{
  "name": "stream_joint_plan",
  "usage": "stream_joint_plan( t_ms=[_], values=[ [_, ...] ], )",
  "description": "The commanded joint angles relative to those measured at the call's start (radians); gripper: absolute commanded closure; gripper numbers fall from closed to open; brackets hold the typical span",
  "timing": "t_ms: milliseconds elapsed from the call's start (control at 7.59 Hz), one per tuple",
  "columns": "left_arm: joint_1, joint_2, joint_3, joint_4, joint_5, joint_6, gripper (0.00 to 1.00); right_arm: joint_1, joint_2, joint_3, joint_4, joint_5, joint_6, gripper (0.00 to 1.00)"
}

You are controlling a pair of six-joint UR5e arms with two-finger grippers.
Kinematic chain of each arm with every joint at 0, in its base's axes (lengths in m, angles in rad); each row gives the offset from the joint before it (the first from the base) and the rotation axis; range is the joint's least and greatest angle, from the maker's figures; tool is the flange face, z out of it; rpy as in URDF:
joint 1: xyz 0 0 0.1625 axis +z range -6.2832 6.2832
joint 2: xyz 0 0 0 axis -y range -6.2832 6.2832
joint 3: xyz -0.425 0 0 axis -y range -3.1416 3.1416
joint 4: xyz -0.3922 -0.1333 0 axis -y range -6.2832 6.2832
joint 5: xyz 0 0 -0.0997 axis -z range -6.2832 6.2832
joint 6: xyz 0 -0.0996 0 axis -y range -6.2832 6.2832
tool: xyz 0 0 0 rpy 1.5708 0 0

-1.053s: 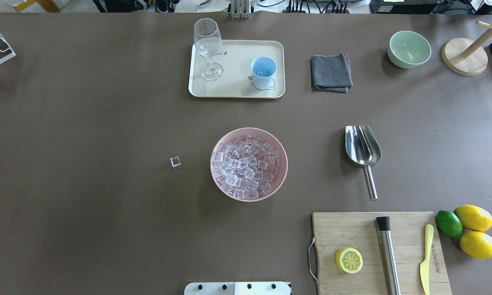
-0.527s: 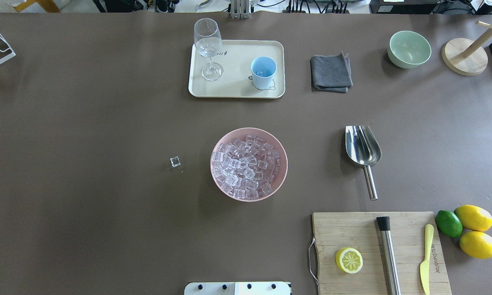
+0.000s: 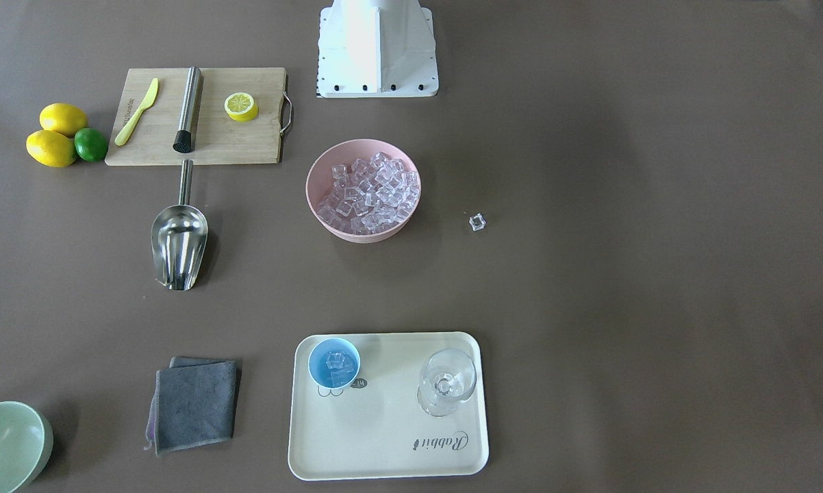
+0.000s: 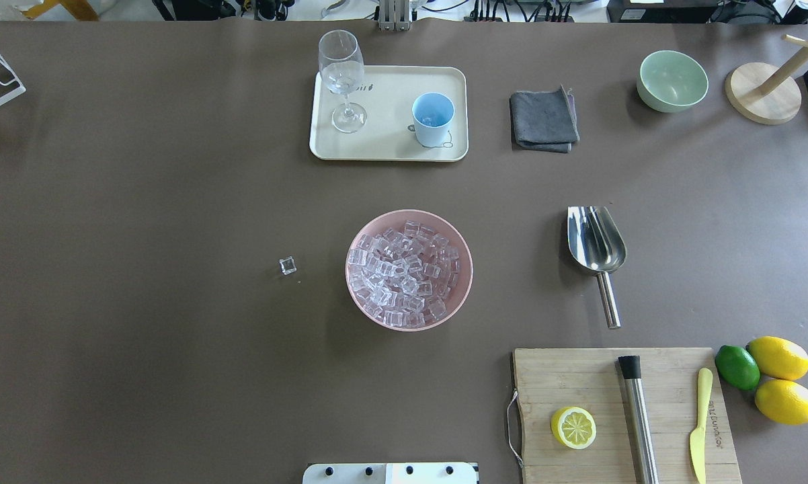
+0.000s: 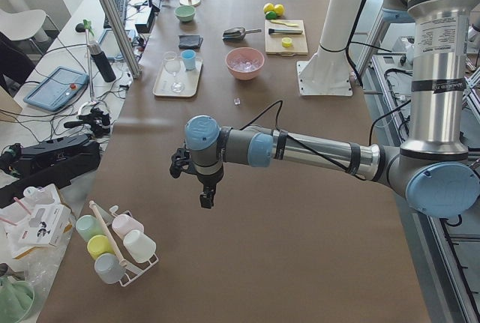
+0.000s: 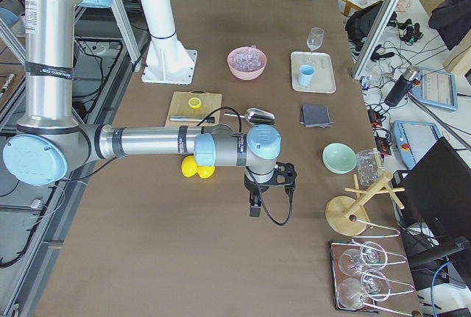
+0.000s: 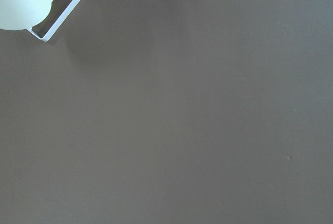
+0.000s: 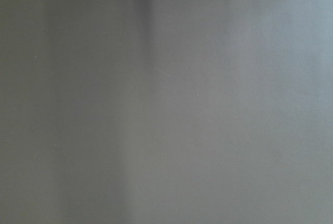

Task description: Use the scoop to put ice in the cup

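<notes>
Overhead and front views opposed, sharing pink bowl [image 4: 468, 272], 2 end views, 2 downward wrist close-ups

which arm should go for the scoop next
Right. The scoop lies on the robot's right side, handle toward the robot. The right end effector hangs on that side; the left end effector is out at the opposite end.

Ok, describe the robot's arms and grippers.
Both alike: left arm and right arm are silver-grey tubes with light-blue caps on rounded grey joints, dark lettering on the upright segment, and a black cable looping along the forearm. The left gripper and right gripper are small, black and blocky; finer detail is too small to tell.
</notes>
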Motion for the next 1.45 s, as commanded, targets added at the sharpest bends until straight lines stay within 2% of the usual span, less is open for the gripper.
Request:
stream_joint_plan(
  t_ms=[0,527,1317],
  values=[
    [0.0,0.0,0.001,0.0,0.002,0.0,0.02,0.0,0.012,-0.026,0.001,0.001,-0.002,0.0],
    [0.0,0.0,0.0,0.0,0.0,0.0,0.02,-0.005,0.012,-0.067,0.012,0.001,0.003,0.0],
    [0.0,0.0,-0.008,0.001,0.0,0.0,0.02,-0.006,0.026,-0.054,0.013,0.001,0.0,0.0]
  ],
)
